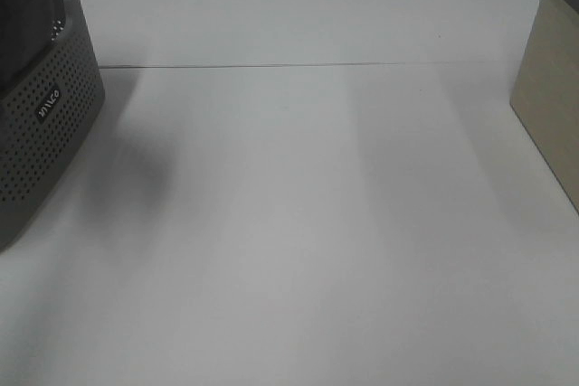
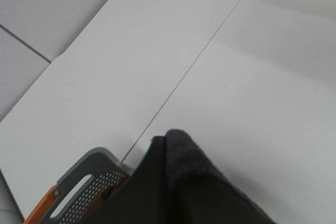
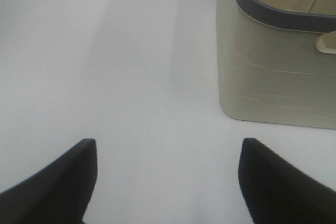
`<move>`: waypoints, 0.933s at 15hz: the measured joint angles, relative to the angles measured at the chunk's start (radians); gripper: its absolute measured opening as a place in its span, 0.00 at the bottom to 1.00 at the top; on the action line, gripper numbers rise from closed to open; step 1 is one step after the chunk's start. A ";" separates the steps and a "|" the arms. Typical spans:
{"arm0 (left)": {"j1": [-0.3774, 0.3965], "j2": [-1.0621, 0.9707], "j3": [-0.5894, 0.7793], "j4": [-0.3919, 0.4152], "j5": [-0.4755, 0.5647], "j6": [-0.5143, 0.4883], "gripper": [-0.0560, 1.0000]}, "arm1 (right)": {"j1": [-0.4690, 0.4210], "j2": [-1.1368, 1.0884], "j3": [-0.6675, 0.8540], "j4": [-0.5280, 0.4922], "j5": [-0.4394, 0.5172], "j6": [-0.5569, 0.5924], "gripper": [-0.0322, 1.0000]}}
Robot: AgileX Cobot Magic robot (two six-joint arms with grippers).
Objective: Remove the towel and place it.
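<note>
Hanging bunched from the closed left gripper just above the basket (image 2: 84, 192), the towel (image 2: 191, 171) could snag on the rim or slip that thin pinch, while the right gripper (image 3: 167, 182) stands open.

the exterior high view looks down on the white counter (image 1: 298, 241), with the grey basket (image 1: 45, 133) at its left edge and the beige bin (image 1: 547, 106) at its right. the left wrist view looks from high over the same basket and the counter seam (image 2: 184, 77). the right wrist view is from well above the counter, facing the bin past the right hand (image 3: 168, 142)
</note>
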 joint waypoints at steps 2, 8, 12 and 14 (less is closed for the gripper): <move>-0.065 0.020 -0.003 -0.001 -0.025 0.000 0.05 | 0.000 0.000 0.000 0.000 0.000 0.000 0.74; -0.287 0.129 -0.003 -0.005 -0.245 -0.031 0.05 | 0.000 0.212 -0.023 0.261 -0.270 -0.159 0.74; -0.371 0.182 -0.003 -0.009 -0.343 -0.056 0.05 | 0.000 0.425 -0.023 0.578 -0.454 -0.483 0.74; -0.397 0.196 -0.003 -0.019 -0.358 -0.056 0.05 | 0.000 0.533 -0.023 0.728 -0.484 -0.639 0.74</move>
